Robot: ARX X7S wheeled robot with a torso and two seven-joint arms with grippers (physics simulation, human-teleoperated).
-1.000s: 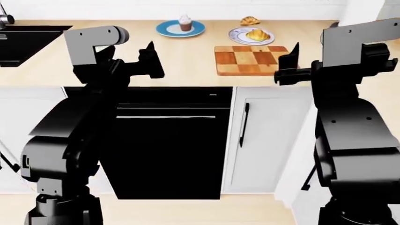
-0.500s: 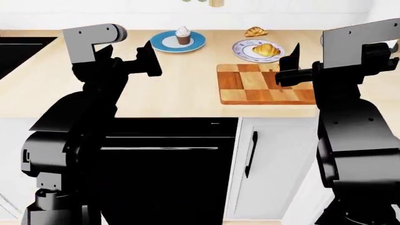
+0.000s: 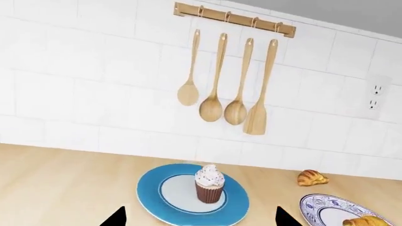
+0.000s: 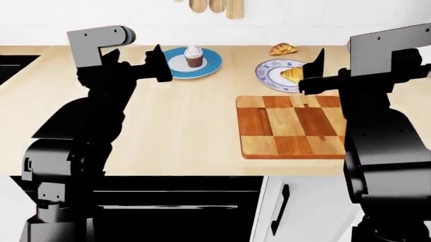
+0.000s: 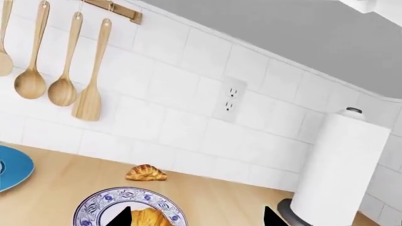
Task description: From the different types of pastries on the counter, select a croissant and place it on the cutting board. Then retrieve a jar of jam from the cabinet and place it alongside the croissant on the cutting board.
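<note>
The larger pale croissant lies on a round blue-patterned white plate, partly behind my right gripper; it also shows in the right wrist view and the left wrist view. The smaller dark croissant lies on the counter behind it. The cupcake stands on a blue plate. The checkered cutting board lies bare in front of the patterned plate. My left gripper is open and empty, left of the cupcake. My right gripper is open and empty. The jar of jam is out of view.
Wooden spoons and a spatula hang on the tiled back wall. A paper towel roll stands at the far right of the counter. A sink edge shows at the far left. Black dishwasher and white cabinet door are below.
The head view has closed in on the counter: plates, croissants and board sit lower and larger in the picture, and less of the dishwasher shows. Both arms keep their raised pose.
</note>
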